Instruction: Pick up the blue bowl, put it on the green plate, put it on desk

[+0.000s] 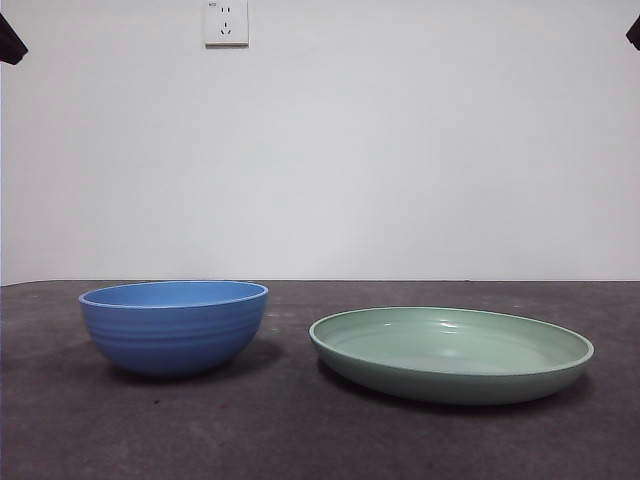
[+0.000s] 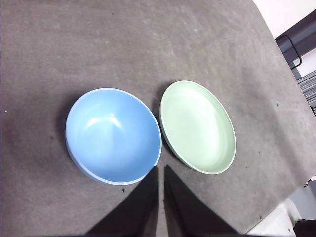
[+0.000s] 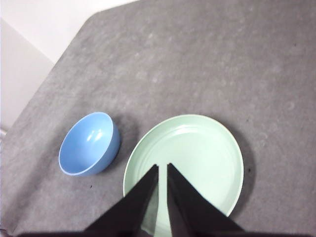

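Note:
The blue bowl [image 1: 175, 325] stands upright and empty on the desk [image 1: 300, 435], to the left in the front view. The green plate [image 1: 450, 352] lies beside it on the right, apart from it and empty. My left gripper [image 2: 161, 169] hangs high above the desk, off to the left of the bowl [image 2: 113, 136], its jaws together and empty. My right gripper [image 3: 162, 166] hangs high above the plate [image 3: 192, 155], jaws together and empty, with the bowl [image 3: 89, 143] off to one side.
In the front view both arms show only as black tips at the top corners [image 1: 10, 40] [image 1: 633, 30]. A white wall with a socket [image 1: 226, 22] stands behind the desk. The desk's edges [image 2: 276, 49] show in both wrist views.

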You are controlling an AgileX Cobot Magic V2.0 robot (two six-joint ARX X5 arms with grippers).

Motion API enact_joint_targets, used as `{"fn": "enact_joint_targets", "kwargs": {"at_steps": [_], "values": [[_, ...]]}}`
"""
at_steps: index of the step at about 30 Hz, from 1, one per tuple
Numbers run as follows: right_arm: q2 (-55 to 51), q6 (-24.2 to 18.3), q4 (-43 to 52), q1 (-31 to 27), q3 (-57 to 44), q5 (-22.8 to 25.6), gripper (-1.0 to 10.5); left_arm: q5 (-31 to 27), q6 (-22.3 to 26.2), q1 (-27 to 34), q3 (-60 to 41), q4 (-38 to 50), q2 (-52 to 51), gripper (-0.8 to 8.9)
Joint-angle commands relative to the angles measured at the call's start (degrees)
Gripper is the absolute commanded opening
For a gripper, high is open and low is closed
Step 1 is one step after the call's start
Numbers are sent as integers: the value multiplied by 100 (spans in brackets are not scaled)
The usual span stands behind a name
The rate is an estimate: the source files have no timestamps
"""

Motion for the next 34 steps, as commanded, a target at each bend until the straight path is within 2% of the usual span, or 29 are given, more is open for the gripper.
{"fn": "enact_joint_targets", "kwargs": {"at_steps": [1,6,11,20,24,27,31,34], "values": [[22,-66,85,7,111,-7,25,42,186,-39,94,61,24,29],[22,-63,323,2,111,-9,25,42,225,-81,94,63,26,30],[22,-59,411,2,111,-9,25,42,503,-107,94,66,26,46],[24,-61,428,2,111,-26,25,42,549,-111,94,199,26,285],[24,-66,428,2,111,-17,34,42,546,-122,94,199,26,426],[24,-66,426,2,111,-7,199,42,546,-155,94,199,26,507],[24,-66,426,2,111,44,500,42,549,-186,94,199,26,510],[24,-66,426,2,111,37,534,42,544,-186,94,192,26,510]]}}
